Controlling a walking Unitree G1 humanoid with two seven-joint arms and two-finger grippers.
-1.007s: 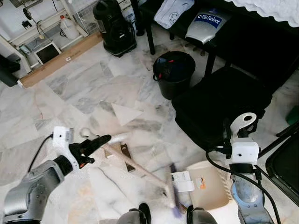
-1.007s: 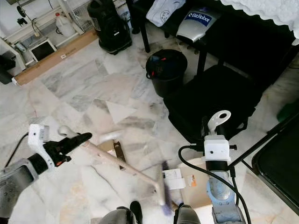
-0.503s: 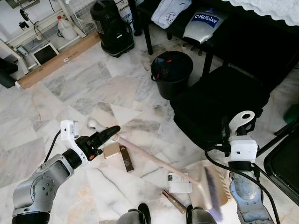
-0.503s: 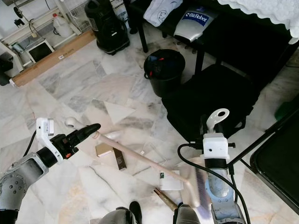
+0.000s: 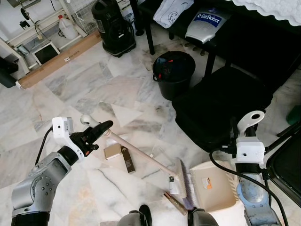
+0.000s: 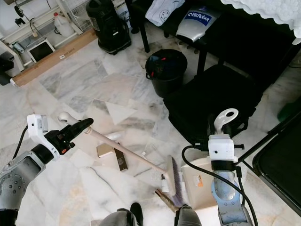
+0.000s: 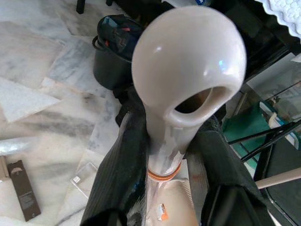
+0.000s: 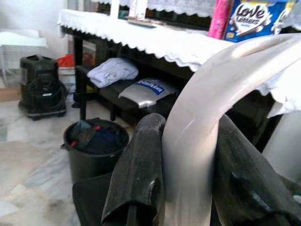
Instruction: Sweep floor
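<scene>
My left gripper [image 5: 96, 131] is shut on the top of a cream broom handle [image 5: 141, 153], whose looped end fills the left wrist view [image 7: 188, 66]. The handle slants down to the purple-bristled broom head [image 5: 187, 186], which rests on the marble floor just at the mouth of a cream dustpan [image 5: 214, 186]. My right gripper [image 8: 188, 155] is shut on the dustpan's upright curved handle [image 5: 249, 123]. Litter lies beside the broom: a tan box [image 5: 113, 150], a dark brown bar [image 5: 128, 159], a white card [image 5: 171, 184] and a brown stick [image 5: 175, 202].
A black bin [image 5: 174, 73] and a large black bag [image 5: 221, 106] stand beyond the dustpan. A black vacuum [image 5: 114, 26] and a long wooden plank [image 5: 61, 59] lie further back left. A dark folding frame [image 5: 287, 160] is at the right. My feet [image 5: 141, 216] are at the bottom edge.
The broom head swept right onto the dustpan half a second ago and has now drawn back left to its mouth. The white card has not moved.
</scene>
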